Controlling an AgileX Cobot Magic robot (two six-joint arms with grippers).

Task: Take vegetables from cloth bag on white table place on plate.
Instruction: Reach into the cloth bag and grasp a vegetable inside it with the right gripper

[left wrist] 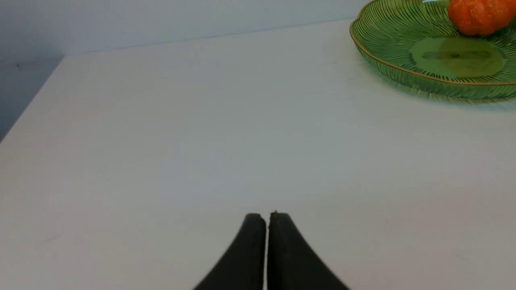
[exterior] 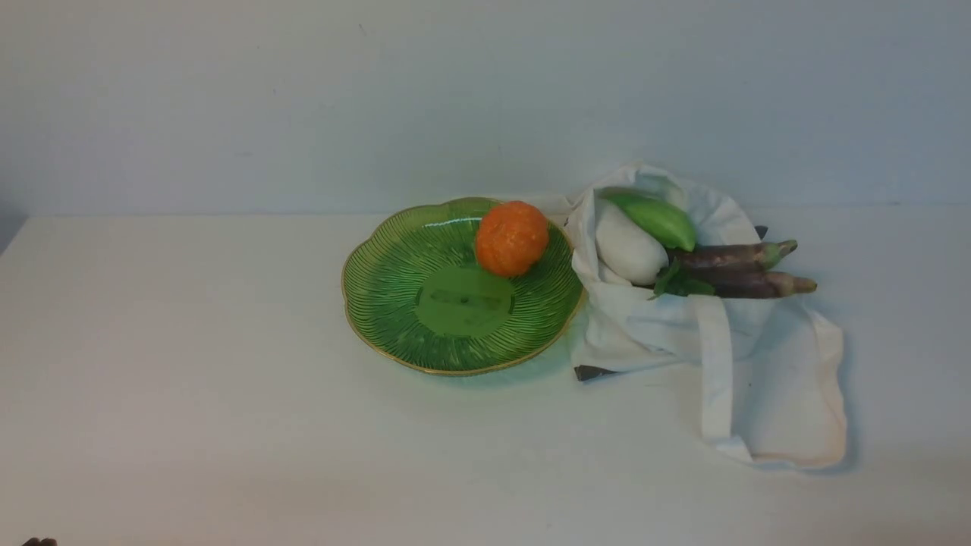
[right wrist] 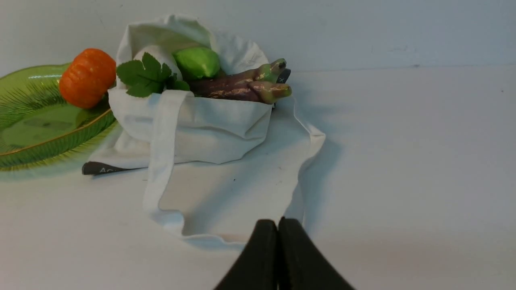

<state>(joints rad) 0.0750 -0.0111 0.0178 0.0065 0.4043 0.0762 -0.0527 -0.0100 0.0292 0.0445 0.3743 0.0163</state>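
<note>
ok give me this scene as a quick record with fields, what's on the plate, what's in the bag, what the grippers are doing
plate: green ribbed plate on the white table, close beside the cloth bag
on plate: one orange pumpkin
in bag: white radish, green vegetable, two eggplants, stems sticking out of the opening
left gripper: shut, empty, over the table
right gripper: shut, empty, near the bag's strap end
progress: bag vegetables not yet on plate
</note>
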